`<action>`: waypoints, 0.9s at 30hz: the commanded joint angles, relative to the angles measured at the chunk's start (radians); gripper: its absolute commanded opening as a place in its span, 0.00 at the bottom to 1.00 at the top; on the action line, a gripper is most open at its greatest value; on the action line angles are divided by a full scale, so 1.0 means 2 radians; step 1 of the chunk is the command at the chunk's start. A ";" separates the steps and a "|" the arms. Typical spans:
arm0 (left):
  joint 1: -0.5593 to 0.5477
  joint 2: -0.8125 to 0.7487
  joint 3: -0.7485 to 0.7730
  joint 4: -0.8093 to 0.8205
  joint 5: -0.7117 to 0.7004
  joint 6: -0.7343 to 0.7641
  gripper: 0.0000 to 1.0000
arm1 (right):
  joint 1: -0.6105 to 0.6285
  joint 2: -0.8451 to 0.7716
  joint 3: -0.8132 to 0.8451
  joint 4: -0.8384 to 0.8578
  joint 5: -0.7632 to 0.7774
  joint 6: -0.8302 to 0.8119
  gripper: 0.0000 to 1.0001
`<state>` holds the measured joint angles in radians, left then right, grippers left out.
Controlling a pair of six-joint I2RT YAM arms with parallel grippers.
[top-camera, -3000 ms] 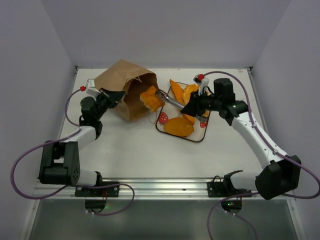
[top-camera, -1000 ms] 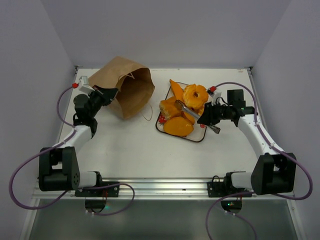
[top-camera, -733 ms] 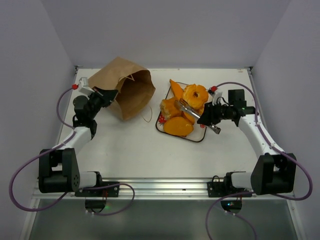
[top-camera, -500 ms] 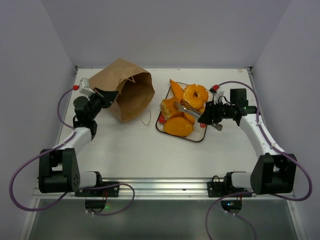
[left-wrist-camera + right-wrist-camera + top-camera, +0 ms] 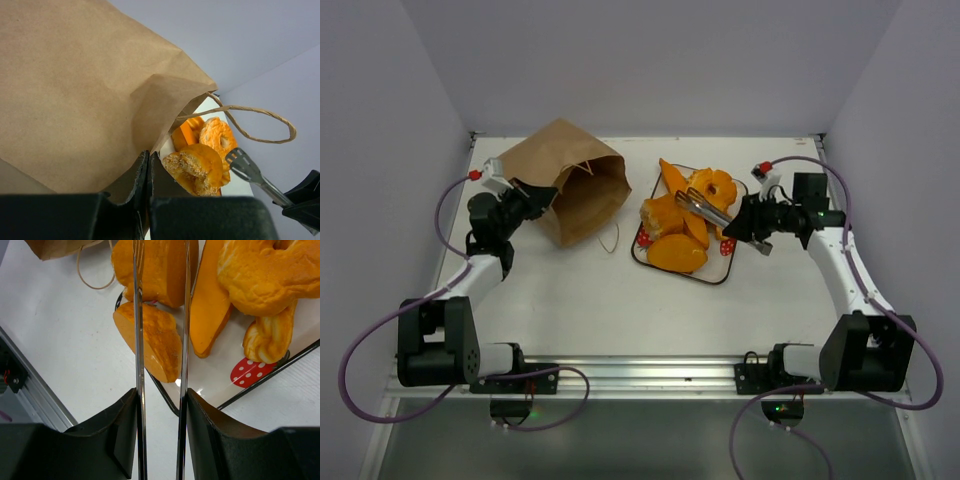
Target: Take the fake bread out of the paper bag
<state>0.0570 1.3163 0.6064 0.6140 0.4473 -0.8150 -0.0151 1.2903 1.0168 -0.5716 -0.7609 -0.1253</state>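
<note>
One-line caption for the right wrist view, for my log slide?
Right gripper holding metal tongs open and empty above fake bread on the strawberry-print tray.

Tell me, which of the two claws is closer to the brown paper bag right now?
The left one. The left claw is clamped on the paper bag at its edge, while the right claw is off to the side, holding tongs above the bread on the tray.

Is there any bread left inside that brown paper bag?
None shows. The paper bag lies on its side, and its mouth looks dark and bare from above. The depths are shadowed, so a hidden piece cannot be ruled out. The fake bread sits on the tray.
</note>
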 commanded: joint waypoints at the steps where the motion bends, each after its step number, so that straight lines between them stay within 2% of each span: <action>1: 0.005 -0.013 0.010 -0.012 0.013 0.032 0.02 | -0.015 -0.014 0.024 0.010 -0.027 0.007 0.44; 7: 0.004 -0.015 0.020 -0.029 0.038 0.075 0.02 | -0.029 -0.025 0.028 0.011 -0.041 0.013 0.43; 14: 0.005 -0.035 0.066 -0.132 0.076 0.265 0.02 | -0.041 -0.048 0.022 0.023 -0.054 0.026 0.43; 20: 0.005 -0.065 0.064 -0.150 0.040 0.303 0.02 | -0.052 -0.056 0.012 0.030 -0.067 0.030 0.43; 27: 0.005 -0.074 0.058 -0.169 0.015 0.314 0.02 | -0.061 -0.059 0.005 0.037 -0.077 0.034 0.43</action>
<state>0.0586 1.1961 0.7017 0.2966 0.5179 -0.2386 -0.1284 1.2026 1.0260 -0.5426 -0.8639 -0.0719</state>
